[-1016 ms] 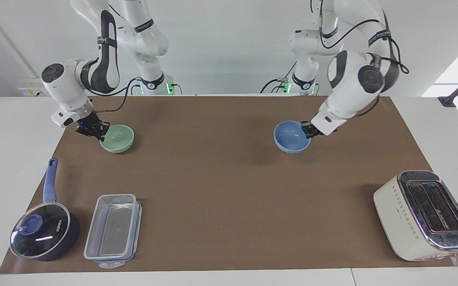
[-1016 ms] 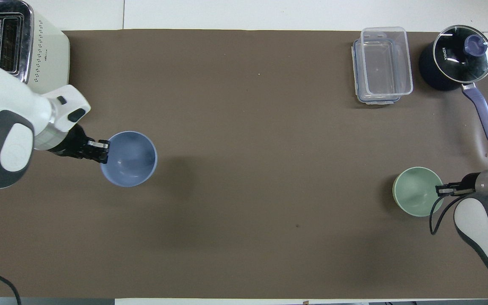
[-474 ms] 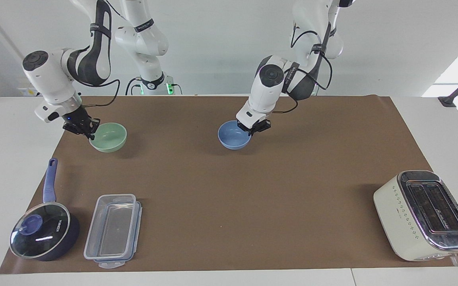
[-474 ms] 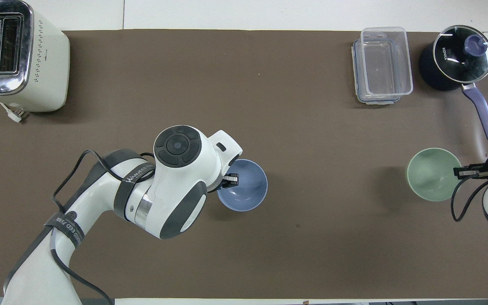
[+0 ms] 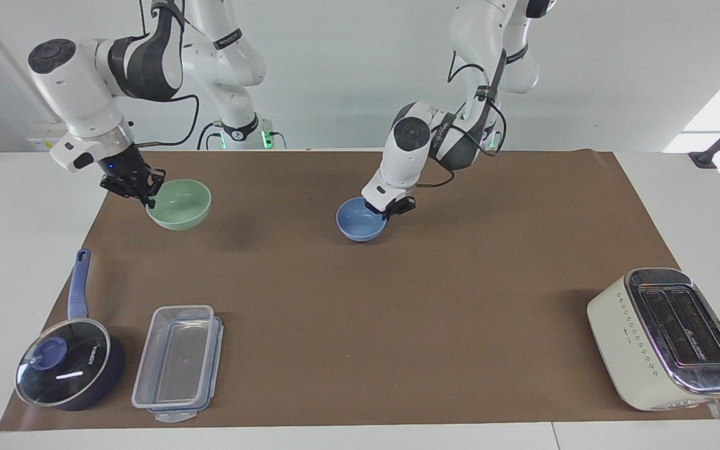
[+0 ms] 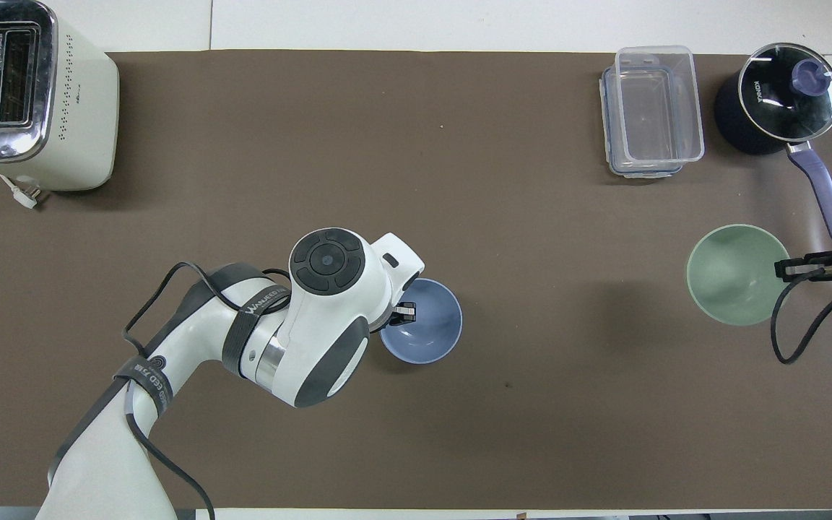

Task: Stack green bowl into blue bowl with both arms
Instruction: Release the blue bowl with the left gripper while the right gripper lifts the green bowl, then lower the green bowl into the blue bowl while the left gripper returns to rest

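My left gripper (image 5: 387, 208) pinches the blue bowl (image 5: 359, 220) by its rim mid-bench; my right gripper (image 5: 141, 192) clamps the lifted green bowl (image 5: 180, 202).

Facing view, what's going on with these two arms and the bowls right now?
Each arm has a bowl by the rim. The left tool grips the blue bowl low over the middle of the brown mat. The right tool holds the green bowl in the air at its own end of the table. The bowls are well apart, so nothing is stacked yet.
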